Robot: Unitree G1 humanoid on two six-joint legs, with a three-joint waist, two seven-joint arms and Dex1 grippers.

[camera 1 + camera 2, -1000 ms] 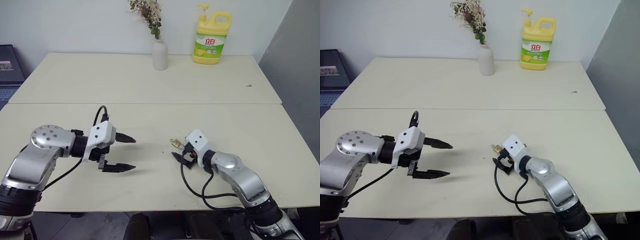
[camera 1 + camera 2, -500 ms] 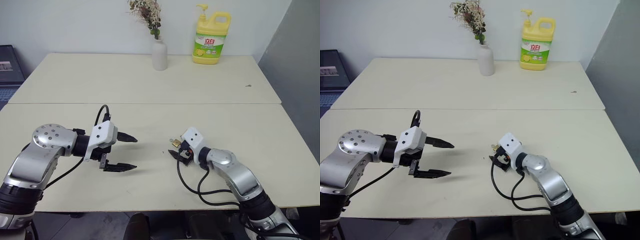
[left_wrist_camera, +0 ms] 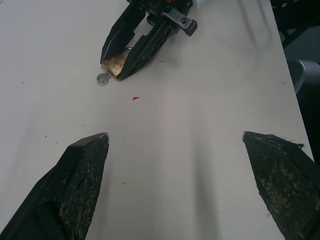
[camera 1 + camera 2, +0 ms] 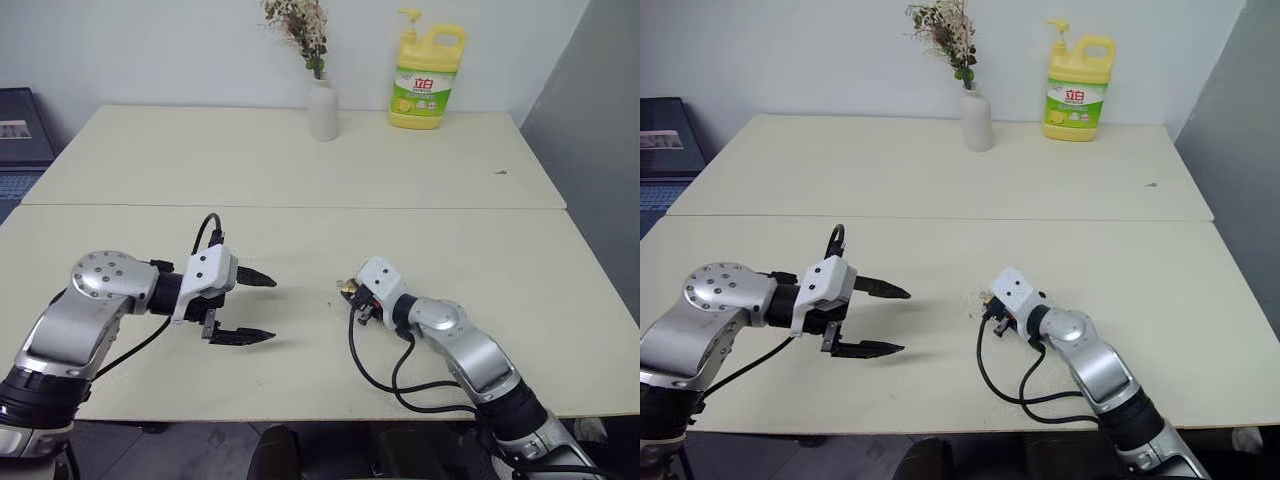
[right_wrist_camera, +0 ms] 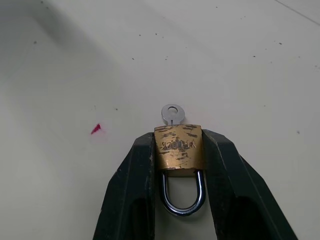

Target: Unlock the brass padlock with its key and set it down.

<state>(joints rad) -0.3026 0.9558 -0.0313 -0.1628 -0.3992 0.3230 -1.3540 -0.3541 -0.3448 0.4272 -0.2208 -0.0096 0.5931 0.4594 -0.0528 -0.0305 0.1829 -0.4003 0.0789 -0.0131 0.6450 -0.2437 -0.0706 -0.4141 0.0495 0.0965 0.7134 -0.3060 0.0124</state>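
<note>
Near the front edge of the cream table, a little to the right of centre, the brass padlock lay flat with the right gripper closed on it. The two black jaws pressed against the opposite narrow sides of the brass body, the silver shackle looping back between them toward the wrist, and the key stood out of the keyway at the far end, its round bow clear of the jaws. The shackle looked seated in the body, so the lock was probably not yet opened.

The left gripper hung above the table well apart from the lock, its jaws spread wide and holding nothing, pointed toward the right gripper.

Judged from its looks, the padlock would be light, rigid and hard, with smooth metal faces that could slip or swivel in a pinch that narrow. Being so small, it offered little to hold: the flat sides of the body, already taken, were the sound place for the holding jaws, leaving the key bow as the only purchase for the other. That bow was thin and tiny, so it would want a pinch across its flat faces and a turn about the key's own axis; an off-axis twist could lever the body out of the right-hand grip.
</note>
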